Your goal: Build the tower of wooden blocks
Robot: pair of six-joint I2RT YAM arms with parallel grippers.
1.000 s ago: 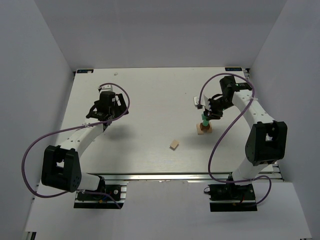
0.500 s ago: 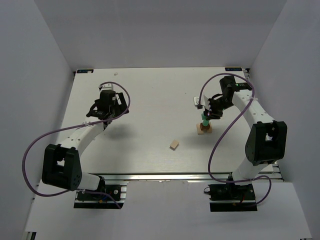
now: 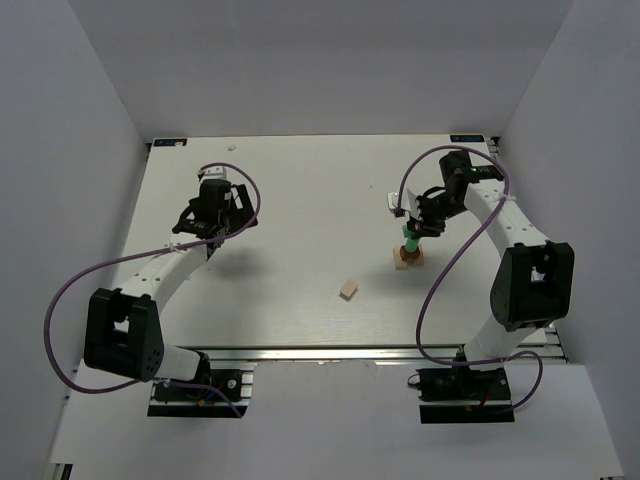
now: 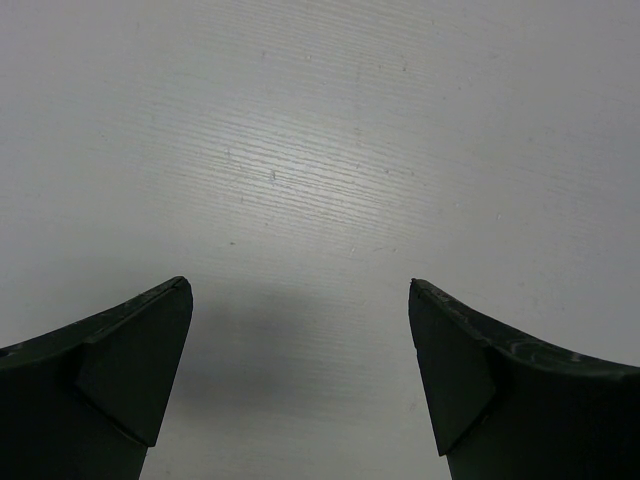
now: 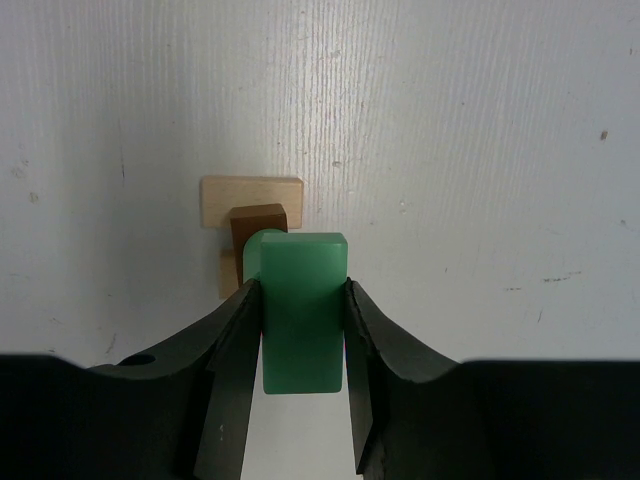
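The white surface [image 3: 300,200] fills the floor of a white-walled enclosure [image 3: 80,150], and only the top view takes it all in, with both arms bolted at its near edge and a purple cable [image 3: 70,300] looping off each. In that view the left arm reaches over the left half, well apart from every block. Its wrist camera shows what the top view cannot: the left gripper [image 4: 300,300] with its jaws spread wide, holding nothing, only bare surface between them. The right gripper [image 5: 300,285] hangs over the right half of the surface, its jaws pressed against the two long sides of a green block [image 5: 302,340]. From above, the wood block tower [image 3: 407,257] is a small tan-and-green spot beneath it. The right wrist view resolves two tan base blocks [image 5: 250,190] with a dark brown block [image 5: 258,222] on them, and a green cylinder between the brown block and the held green one. Whether the held block touches the cylinder cannot be told. A loose tan block [image 3: 348,289], seen only from above, lies nearer the arms' bases.
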